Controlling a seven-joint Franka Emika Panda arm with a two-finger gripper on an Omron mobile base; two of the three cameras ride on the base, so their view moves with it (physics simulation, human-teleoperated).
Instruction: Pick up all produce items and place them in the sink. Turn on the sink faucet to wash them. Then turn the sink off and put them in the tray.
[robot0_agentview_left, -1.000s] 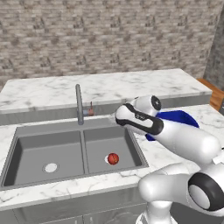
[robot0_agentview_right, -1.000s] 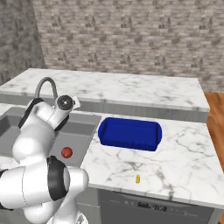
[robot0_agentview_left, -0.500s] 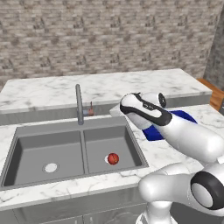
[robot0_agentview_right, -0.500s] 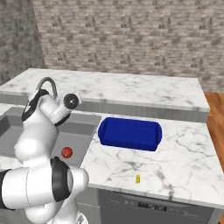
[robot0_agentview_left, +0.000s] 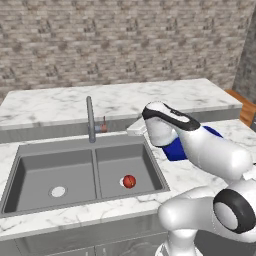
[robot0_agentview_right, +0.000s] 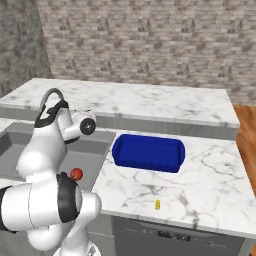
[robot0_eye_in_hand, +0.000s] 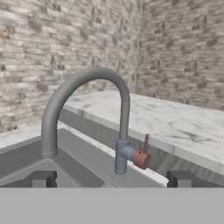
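The hand (robot0_eye_in_hand: 111, 178), fingers wide apart and holding nothing, faces the slim grey gooseneck faucet (robot0_eye_in_hand: 114, 118) just ahead. The round red tomato (robot0_agentview_left: 129, 181) lies in the grey sink's (robot0_agentview_left: 30, 150) right bowl, by its drain.

White grey-veined marble countertop (robot0_agentview_right: 210, 175), straight, raised rear ledge. Small yellow object (robot0_agentview_right: 157, 204), laid on the countertop near its front edge. Grey-brown brick wall (robot0_agentview_left: 125, 40), set behind. Dark dishwasher panel (robot0_agentview_right: 170, 237), fitted below.
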